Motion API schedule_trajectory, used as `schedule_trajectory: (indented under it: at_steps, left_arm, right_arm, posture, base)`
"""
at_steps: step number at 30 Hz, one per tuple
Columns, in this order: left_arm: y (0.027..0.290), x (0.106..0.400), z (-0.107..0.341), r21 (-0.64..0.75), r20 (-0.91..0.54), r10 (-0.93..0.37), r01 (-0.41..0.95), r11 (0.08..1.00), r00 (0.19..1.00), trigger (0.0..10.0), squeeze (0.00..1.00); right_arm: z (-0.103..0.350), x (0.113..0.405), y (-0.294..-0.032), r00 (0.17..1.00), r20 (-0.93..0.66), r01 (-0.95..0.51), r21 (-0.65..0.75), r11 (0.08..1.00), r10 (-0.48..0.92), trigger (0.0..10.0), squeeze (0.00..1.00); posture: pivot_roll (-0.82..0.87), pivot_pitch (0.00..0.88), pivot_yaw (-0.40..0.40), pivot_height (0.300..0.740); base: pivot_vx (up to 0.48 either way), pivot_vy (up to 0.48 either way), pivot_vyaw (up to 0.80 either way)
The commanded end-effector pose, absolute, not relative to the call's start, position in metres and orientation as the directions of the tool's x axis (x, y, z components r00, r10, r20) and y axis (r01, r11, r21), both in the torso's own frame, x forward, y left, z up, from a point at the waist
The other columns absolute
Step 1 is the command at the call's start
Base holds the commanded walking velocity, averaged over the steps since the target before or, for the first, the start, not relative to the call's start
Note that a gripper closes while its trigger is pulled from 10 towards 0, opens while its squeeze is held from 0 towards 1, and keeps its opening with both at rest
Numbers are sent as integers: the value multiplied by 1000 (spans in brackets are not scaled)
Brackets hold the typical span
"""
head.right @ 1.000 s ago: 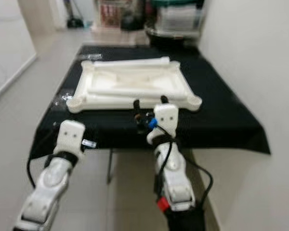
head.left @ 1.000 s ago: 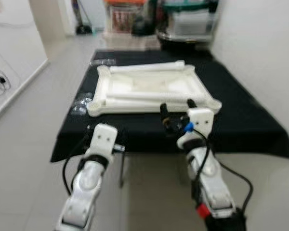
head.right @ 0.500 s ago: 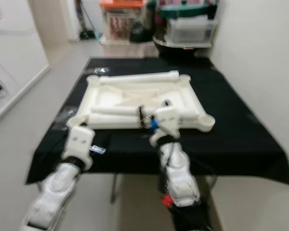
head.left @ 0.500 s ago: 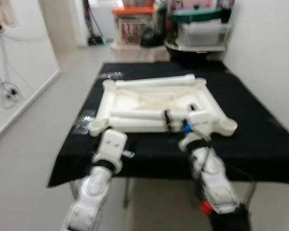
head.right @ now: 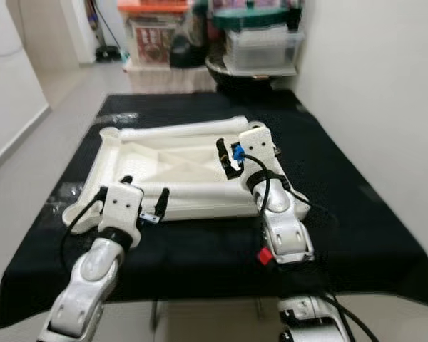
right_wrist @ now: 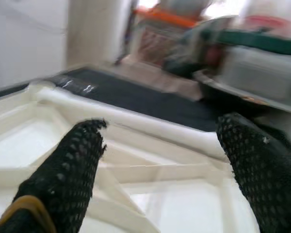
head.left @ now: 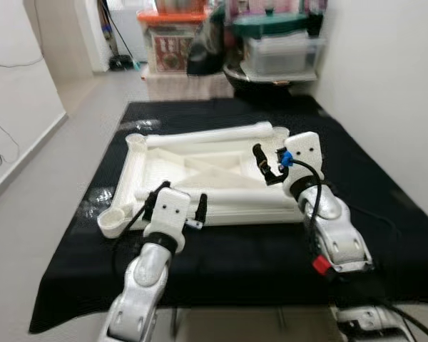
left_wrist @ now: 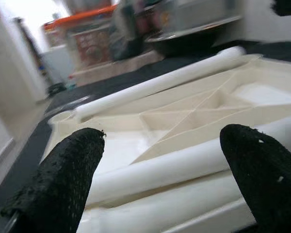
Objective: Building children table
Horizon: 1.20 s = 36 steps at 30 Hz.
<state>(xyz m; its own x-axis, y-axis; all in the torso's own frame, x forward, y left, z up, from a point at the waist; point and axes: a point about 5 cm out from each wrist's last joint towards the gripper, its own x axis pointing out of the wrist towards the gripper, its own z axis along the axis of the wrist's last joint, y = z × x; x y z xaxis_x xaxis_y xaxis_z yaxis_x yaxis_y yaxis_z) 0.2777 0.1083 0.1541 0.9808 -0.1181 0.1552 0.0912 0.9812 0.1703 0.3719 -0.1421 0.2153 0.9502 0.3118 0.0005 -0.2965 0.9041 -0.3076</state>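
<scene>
The white table top (head.left: 200, 167) lies upside down on the black worktop (head.left: 385, 214), with one white leg (head.left: 207, 134) along its far side and two more white legs (head.left: 242, 198) along its near side. The left tool (head.left: 177, 205) hangs just over the near legs, fingers wide apart and holding nothing. The right tool (head.left: 269, 162) hangs over the right side of the table top, also wide open and empty. I think the next step is to pick up one of the near legs. It is round and could roll, so the fingers should go down on both sides of it and close slowly. The wall (head.left: 392, 85) is near on the right. The worktop's near edge is close to the robot. The boxes (head.left: 278, 50) stand behind the far edge.
</scene>
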Motion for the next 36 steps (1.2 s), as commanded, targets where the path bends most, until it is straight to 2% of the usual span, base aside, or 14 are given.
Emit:
schedule_trajectory:
  at_steps: [1,3,5,8,10,11,13,14,16,17,20,22,28,36]
  left_arm:
    - [106,276,150,149,129,-115,96,984,985,10000,0]
    - [106,276,150,149,129,-115,96,984,985,10000,0]
    - [105,273,150,142,128,-120,102,985,984,10000,0]
    - [102,270,149,129,119,-135,120,984,984,10000,0]
    - [90,263,144,89,87,-210,202,975,974,10000,0]
    - [90,263,144,89,87,-210,202,975,974,10000,0]
    - [75,255,140,55,65,-321,317,947,945,10000,0]
    - [75,255,140,55,65,-321,317,947,945,10000,0]
    - [61,245,136,95,51,-436,430,898,899,10000,0]
    - [61,245,136,95,51,-436,430,898,899,10000,0]
    - [49,233,134,107,36,-532,526,844,846,10000,0]
    - [46,227,133,52,19,-530,528,847,848,10000,0]
    - [48,219,136,-4,17,-506,506,862,862,10000,0]
    - [50,209,148,14,60,-494,494,869,868,10000,0]
  right_arm:
    - [206,378,-154,945,-116,-328,-309,893,306,10000,0]
    - [206,378,-154,945,-116,-328,-309,893,306,10000,0]
    - [221,392,-143,891,-190,-453,-319,832,412,10000,0]
    - [230,398,-138,861,-229,-508,-323,799,455,10000,0]
    - [244,406,-132,800,-305,-596,-306,743,516,10000,0]
    - [244,406,-132,800,-305,-596,-306,743,516,10000,0]
    - [250,407,-126,727,-383,-682,-309,662,570,10000,0]
    - [250,407,-126,727,-383,-682,-309,662,570,10000,0]
    - [251,405,-122,653,-463,-754,-324,571,599,10000,0]
    - [251,405,-122,653,-463,-754,-324,571,599,10000,0]
    - [247,403,-118,546,-572,-836,-321,446,612,10000,0]
    - [242,401,-117,489,-644,-871,-327,366,588,10000,0]
    - [232,401,-119,441,-736,-897,-337,286,514,10000,0]
    - [227,403,-125,475,-760,-876,-365,314,443,10000,0]
  posture:
    - [39,0,-47,740]
    - [39,0,-47,740]
    - [40,0,-62,740]
    - [36,0,-67,740]
    - [33,0,-89,740]
    - [33,0,-89,740]
    - [36,0,-105,740]
    - [36,0,-105,740]
    - [32,0,-119,740]
    - [32,0,-119,740]
    - [31,0,-131,740]
    - [37,0,-142,740]
    - [32,0,-166,740]
    - [34,18,-179,740]
  base:
    - [0,0,0]
    - [0,0,0]
    - [0,0,0]
    - [0,0,0]
    - [0,0,0]
    - [0,0,0]
    - [0,0,0]
    - [0,0,0]
    - [0,0,0]
    - [0,0,0]
    - [0,0,0]
    - [0,0,0]
    - [0,0,0]
    - [0,0,0]
